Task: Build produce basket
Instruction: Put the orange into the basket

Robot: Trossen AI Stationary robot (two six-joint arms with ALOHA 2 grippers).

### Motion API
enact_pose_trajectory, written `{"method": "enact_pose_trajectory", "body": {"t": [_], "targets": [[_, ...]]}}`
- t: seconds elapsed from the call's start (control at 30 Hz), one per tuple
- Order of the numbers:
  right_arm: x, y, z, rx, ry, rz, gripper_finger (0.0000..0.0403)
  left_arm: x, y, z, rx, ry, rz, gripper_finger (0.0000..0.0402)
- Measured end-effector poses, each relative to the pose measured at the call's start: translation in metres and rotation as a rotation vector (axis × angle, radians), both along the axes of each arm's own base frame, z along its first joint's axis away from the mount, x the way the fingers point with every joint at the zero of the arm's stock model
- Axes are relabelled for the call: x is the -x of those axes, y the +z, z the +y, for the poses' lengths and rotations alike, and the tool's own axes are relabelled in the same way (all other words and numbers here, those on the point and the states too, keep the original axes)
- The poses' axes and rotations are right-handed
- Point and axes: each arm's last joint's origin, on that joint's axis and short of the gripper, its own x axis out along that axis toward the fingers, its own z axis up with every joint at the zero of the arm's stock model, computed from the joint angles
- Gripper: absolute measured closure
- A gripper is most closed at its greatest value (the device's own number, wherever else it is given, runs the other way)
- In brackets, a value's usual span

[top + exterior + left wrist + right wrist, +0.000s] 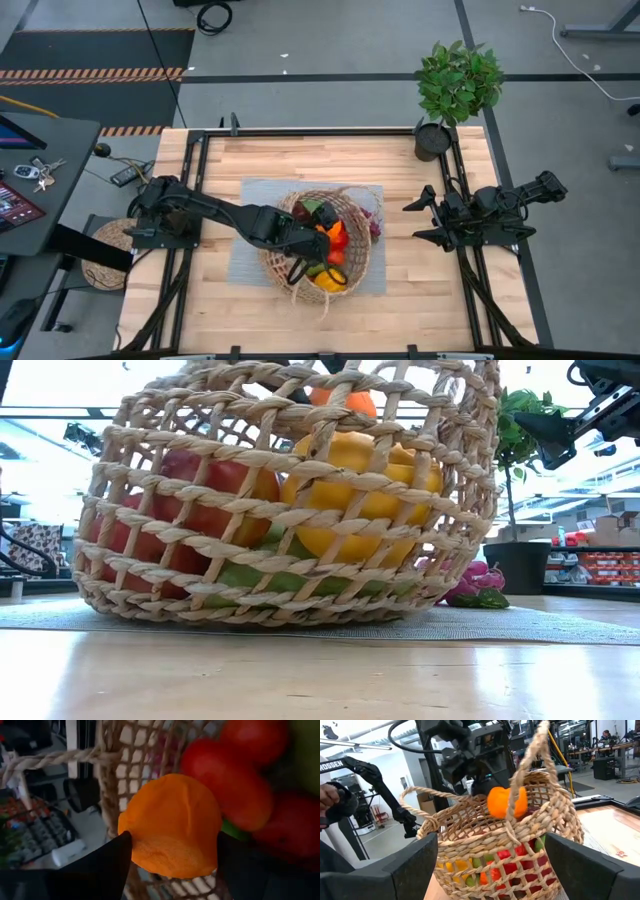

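The woven basket (300,262) stands on a grey cloth mat at the table's middle. In it lie red (200,500), yellow (360,485) and green (270,575) produce pieces. My left gripper (172,840) reaches in over the basket's rim from the table's left and is shut on an orange fruit (170,825), at rim height above the other pieces (502,802). A dark pink piece (478,585) lies on the mat against the basket's right side. My right gripper (412,222) waits open at the table's right edge, pointing at the basket. My left gripper pinches the orange fruit between its two fingers (107,865), one on each opposite side (132,837). The fingers slant down from the table's left. The fruit is held above the other produce at the basket's top.
A potted green plant (455,85) stands at the far right corner. The basket's looped handle (530,775) rises above its rim next to the orange fruit. A flat round woven mat (105,255) lies off the table's left side. Bare wood lies along the near edge.
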Motion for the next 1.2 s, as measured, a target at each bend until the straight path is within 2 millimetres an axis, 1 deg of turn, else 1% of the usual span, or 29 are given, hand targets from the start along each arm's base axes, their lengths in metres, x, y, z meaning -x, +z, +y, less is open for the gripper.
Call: {"method": "enact_pose_trajectory", "body": {"t": [0.13,0.2,0.27,0.33,0.57,0.63,0.7,0.77,0.83,0.97,1.07,1.2], "targets": [[0.0,0.0,0.0,0.0,0.0,0.0,0.0033,-0.004,0.001,0.011,-0.064,-0.003,0.011,0.0131],[0.0,0.0,0.0,0.0,0.0,0.0,0.0033,-0.006,0.002,0.014,-0.087,0.019,-0.016,0.0131],[0.0,0.0,0.0,0.0,0.0,0.0,0.0033,-0.005,0.007,0.014,-0.155,0.056,-0.042,0.0131],[0.0,0.0,0.0,0.0,0.0,0.0,0.0033,-0.003,0.018,0.013,-0.202,0.074,-0.05,0.0131],[0.0,0.0,0.0,0.0,0.0,0.0,0.0033,0.003,0.063,0.014,-0.207,0.045,-0.115,0.0131],[0.0,0.0,0.0,0.0,0.0,0.0,0.0033,0.002,0.074,0.017,-0.174,0.045,-0.166,0.0131],[0.0,0.0,0.0,0.0,0.0,0.0,0.0033,-0.002,0.077,0.021,-0.1,0.047,-0.208,0.0131],[0.0,0.0,0.0,0.0,0.0,0.0,0.0033,-0.006,0.072,0.025,-0.03,0.03,-0.214,0.0131],[0.0,0.0,0.0,0.0,0.0,0.0,0.0033,-0.011,0.062,0.026,0.02,-0.002,-0.185,0.0131],[0.0,0.0,0.0,0.0,0.0,0.0,0.0033,-0.015,0.035,0.022,0.094,-0.091,-0.102,0.0131],[0.0,0.0,0.0,0.0,0.0,0.0,0.0033,-0.013,0.011,0.022,0.074,-0.124,-0.003,0.0131],[0.0,0.0,0.0,-0.001,0.0,-0.002,0.0033,-0.009,-0.018,0.027,0.046,-0.117,0.091,0.0131]]}}
